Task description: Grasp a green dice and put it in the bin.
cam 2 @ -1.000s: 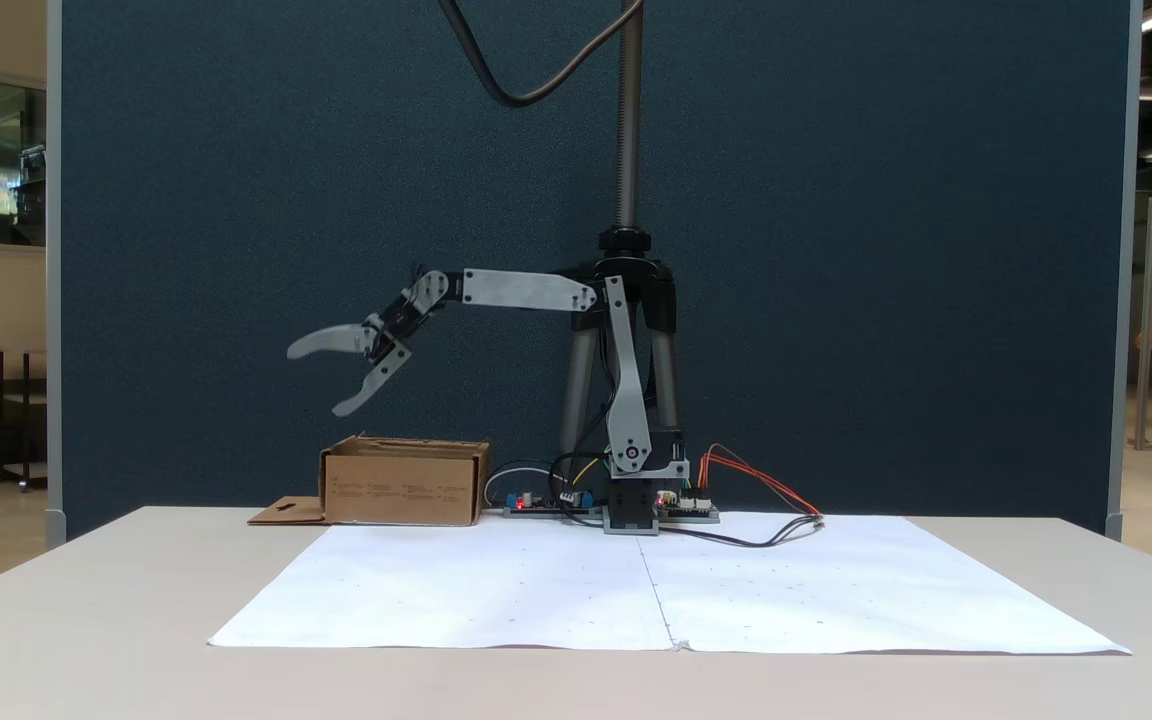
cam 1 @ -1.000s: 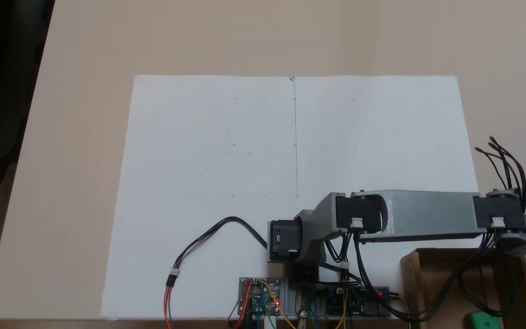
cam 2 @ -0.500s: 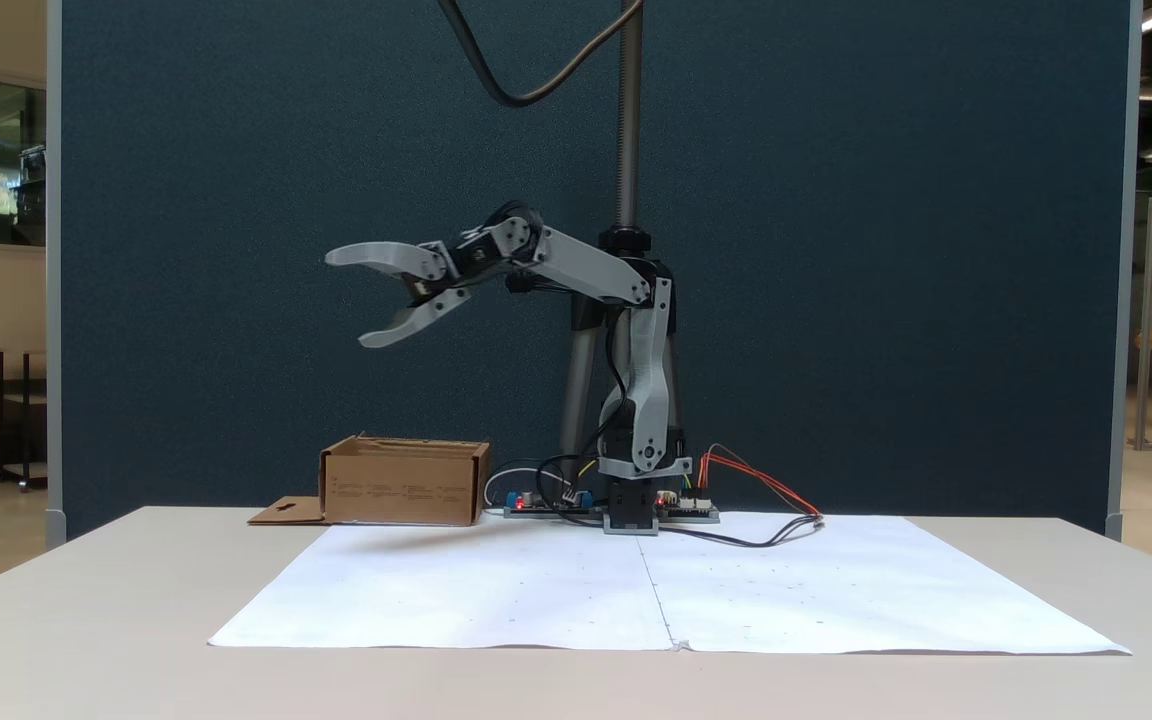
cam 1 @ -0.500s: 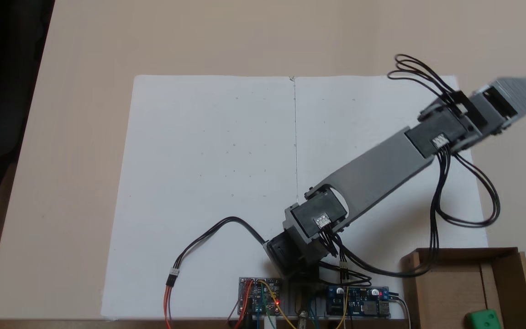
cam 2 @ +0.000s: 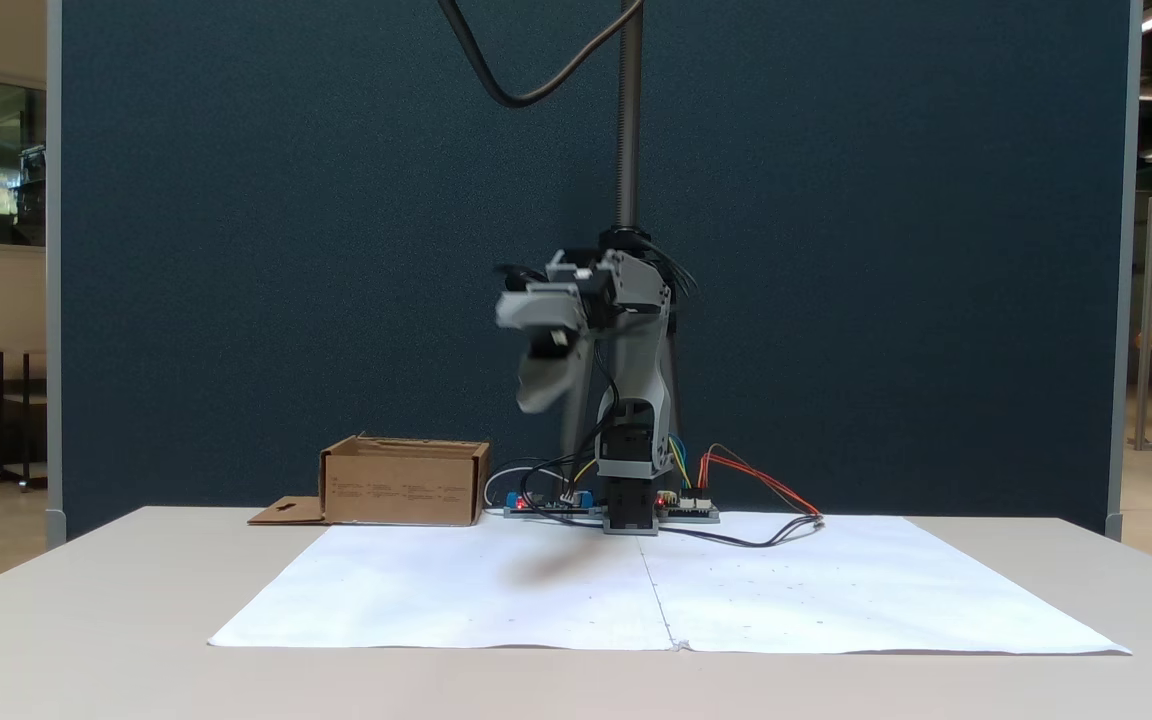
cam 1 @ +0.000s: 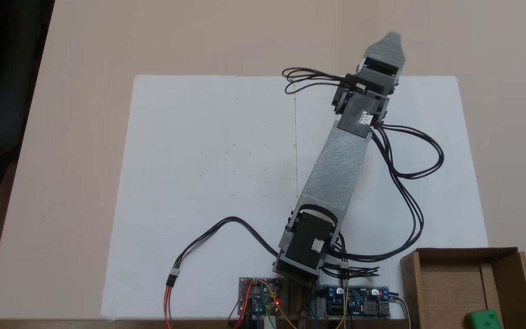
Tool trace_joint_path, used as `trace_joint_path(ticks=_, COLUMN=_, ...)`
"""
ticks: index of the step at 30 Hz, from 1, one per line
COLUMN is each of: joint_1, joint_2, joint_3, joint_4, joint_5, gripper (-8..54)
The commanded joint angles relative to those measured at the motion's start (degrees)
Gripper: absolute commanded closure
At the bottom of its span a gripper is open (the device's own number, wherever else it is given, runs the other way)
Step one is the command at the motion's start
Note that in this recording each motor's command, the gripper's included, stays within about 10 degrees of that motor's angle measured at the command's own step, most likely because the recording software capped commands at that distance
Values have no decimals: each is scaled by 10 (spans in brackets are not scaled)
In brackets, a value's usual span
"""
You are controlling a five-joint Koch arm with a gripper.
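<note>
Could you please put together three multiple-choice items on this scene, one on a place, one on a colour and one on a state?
1. Where is the small bright green plastic dice?
A. On the white paper
B. Inside the shallow brown cardboard bin
C. Between the end effector's jaws

2. What colour is the sheet under the grey arm?
A. White
B. Blue
C. Black

3. What does the end effector hold?
A. The dice
B. A cable
C. Nothing

Answers:
1 B: the small bright green plastic dice lies within the walls of the shallow brown cardboard bin, at its near right corner in the fixed view from above.
2 A: the white paper sheet is spread on the table beneath the arm.
3 C: the end effector hangs in the air above the paper, its jaws apart with nothing between them.
</note>
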Motion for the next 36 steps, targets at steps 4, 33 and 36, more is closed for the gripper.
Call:
trace_joint_path(ticks=4, joint_1=-40, joint_2=73, joint_3=117, joint_4=-155, joint_5=41, gripper=4)
trace_joint_path(ticks=33, joint_1=-207, joint_2=294, joint_3=481, joint_4=-550, joint_5=-21, gripper=1)
trace_joint_path(ticks=36, joint_1=-207, joint_2=298, joint_3=512, joint_4=-577, joint_5=-23, gripper=-1)
